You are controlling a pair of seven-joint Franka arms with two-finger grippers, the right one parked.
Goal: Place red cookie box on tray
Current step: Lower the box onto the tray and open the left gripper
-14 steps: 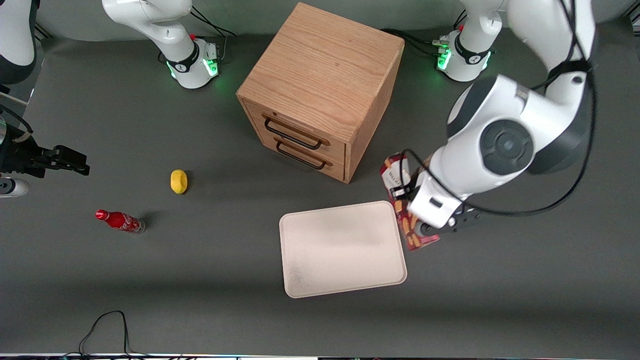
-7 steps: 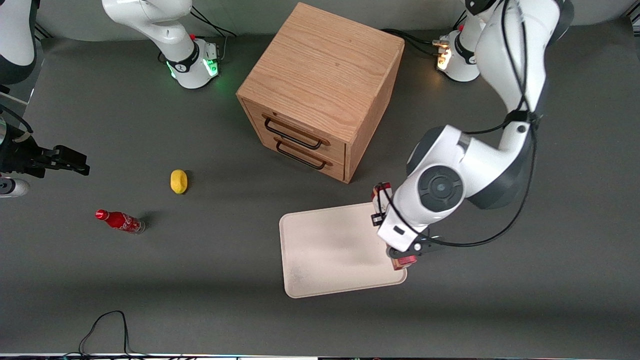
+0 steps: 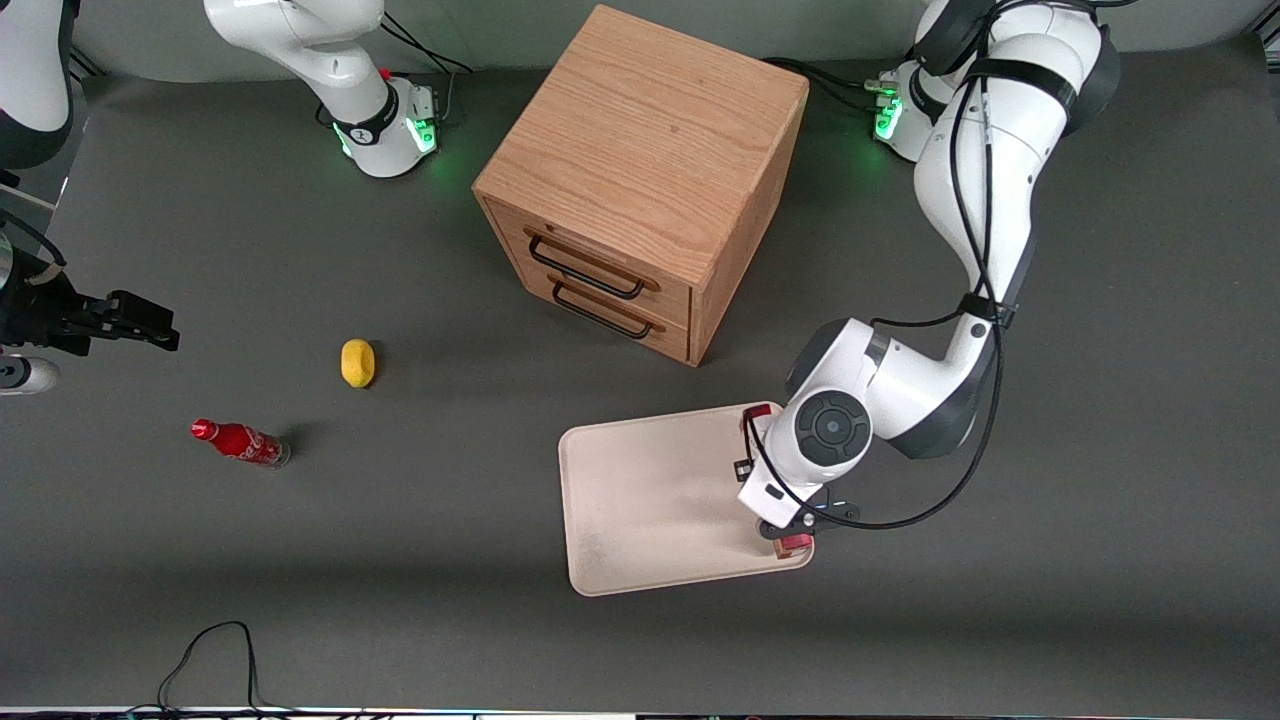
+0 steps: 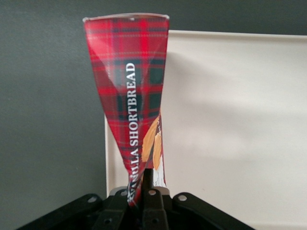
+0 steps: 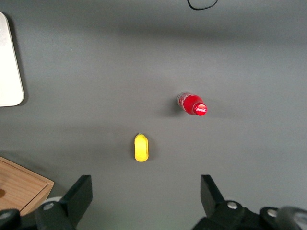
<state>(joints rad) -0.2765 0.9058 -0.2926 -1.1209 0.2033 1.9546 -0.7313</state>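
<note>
In the front view the gripper (image 3: 790, 528) sits lower right of centre, over the tray's (image 3: 650, 500) edge nearest the working arm. Its fingers (image 4: 152, 203) are clamped on the box (image 4: 132, 100), pinching the carton so it twists. The box hangs along that tray edge; only its red ends (image 3: 758, 411) peek out from under the wrist. A wooden cabinet (image 3: 640, 170) stands at upper centre. A lemon (image 3: 357, 362) and a red bottle (image 3: 238, 442) lie at middle left.
</note>
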